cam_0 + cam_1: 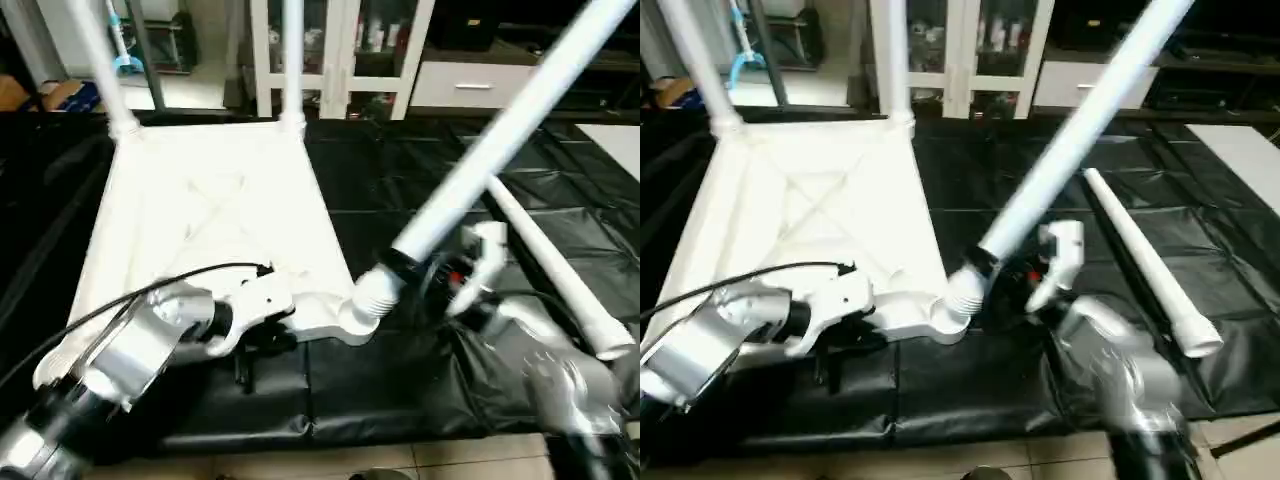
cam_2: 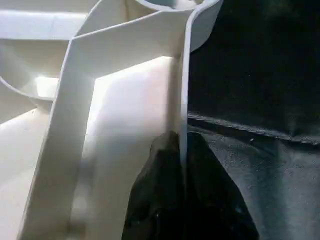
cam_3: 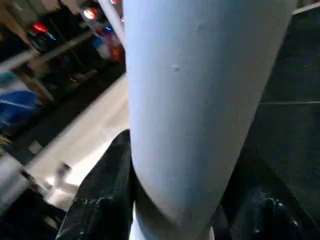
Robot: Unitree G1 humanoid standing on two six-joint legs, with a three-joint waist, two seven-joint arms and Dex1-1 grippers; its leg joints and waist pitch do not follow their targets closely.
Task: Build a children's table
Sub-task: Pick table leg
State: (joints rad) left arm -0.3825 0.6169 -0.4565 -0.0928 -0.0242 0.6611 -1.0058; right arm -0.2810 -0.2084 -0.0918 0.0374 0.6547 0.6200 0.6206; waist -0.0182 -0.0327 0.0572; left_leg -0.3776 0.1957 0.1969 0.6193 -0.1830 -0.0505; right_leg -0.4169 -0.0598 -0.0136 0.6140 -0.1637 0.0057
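A black cover [image 1: 420, 190], creased and shiny, lies over the table. Behind it stands a white cabinet [image 1: 345, 50] with glass doors, and a white drawer [image 1: 470, 88] to its right. A blue-headed mop [image 1: 122, 55] leans at the far left. Pale floor tiles [image 1: 300, 462] run along the near edge.

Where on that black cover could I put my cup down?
Bare black cover lies beyond the tilted leg, between the tabletop and the loose leg. The near corner is crowded: both grippers, left and right, work there.

Upturned white tabletop [image 1: 200, 220], two legs upright [image 1: 95, 60], third [image 1: 500, 140] tilted, fourth [image 1: 555, 270] loose
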